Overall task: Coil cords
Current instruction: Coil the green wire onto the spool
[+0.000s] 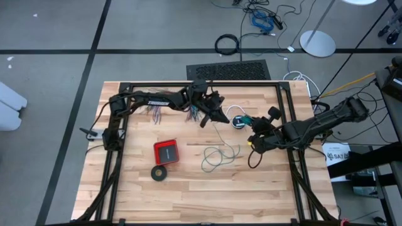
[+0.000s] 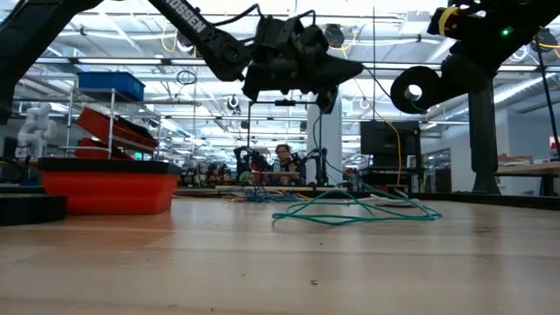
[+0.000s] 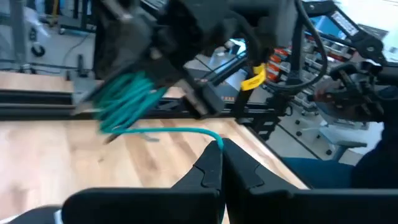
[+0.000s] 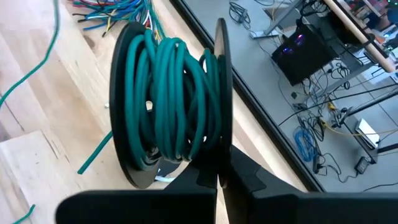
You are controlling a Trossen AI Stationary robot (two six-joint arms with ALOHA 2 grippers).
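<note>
We find the right gripper (image 4: 217, 177) clenched on the rim of a black spool (image 4: 177, 106) wound thick with teal wire (image 4: 171, 99), held above the table (image 1: 132, 188) toward its right edge. The left gripper (image 3: 221, 165) is clenched on the free run of that same wire (image 3: 171, 130), above the table's far middle.

The relation that governs the next move, as we judge it: the spool lies to the left gripper's right, and the wire's long axis runs roughly along the table's width from pinch to spool. The left arm is the nearer to the loose tail (image 1: 220, 157), which lies in open loops at mid-table.

The right wrist view alone shows the winding already dense and the grip on the flange. The left wrist view alone shows the wire pinched at the fingertips. The high view alone places the slack; the low view confirms that it rests on the table. The white cord (image 1: 233, 109) lies near the far right; we cannot make out its black piece.
</note>
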